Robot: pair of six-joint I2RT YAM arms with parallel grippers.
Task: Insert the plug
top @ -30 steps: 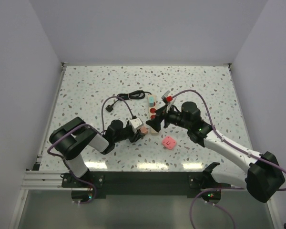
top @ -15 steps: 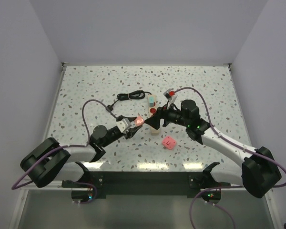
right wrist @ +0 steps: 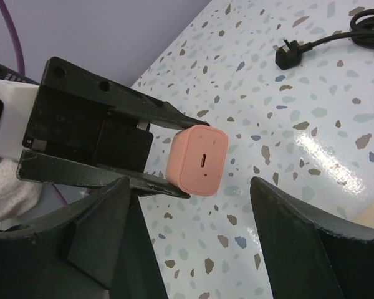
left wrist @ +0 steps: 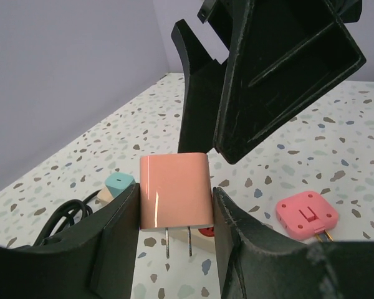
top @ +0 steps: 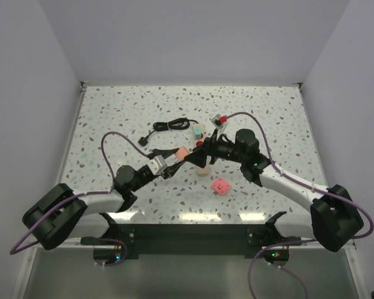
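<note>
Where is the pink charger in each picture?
Top external: pink charger mid-table, pinched by the left hand.
Left wrist: pink charger lower middle, prongs pointing down in the picture.
Right wrist: pink charger at centre.
Shared landmark: the left hand's black fingers around it.

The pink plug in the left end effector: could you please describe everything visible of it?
The pink plug is a glossy, rounded plastic block with two metal prongs pointing back toward the gripper's palm and a small oval port on another face. The left end effector clamps its two sides, holding it off the table near the power strip.
</note>
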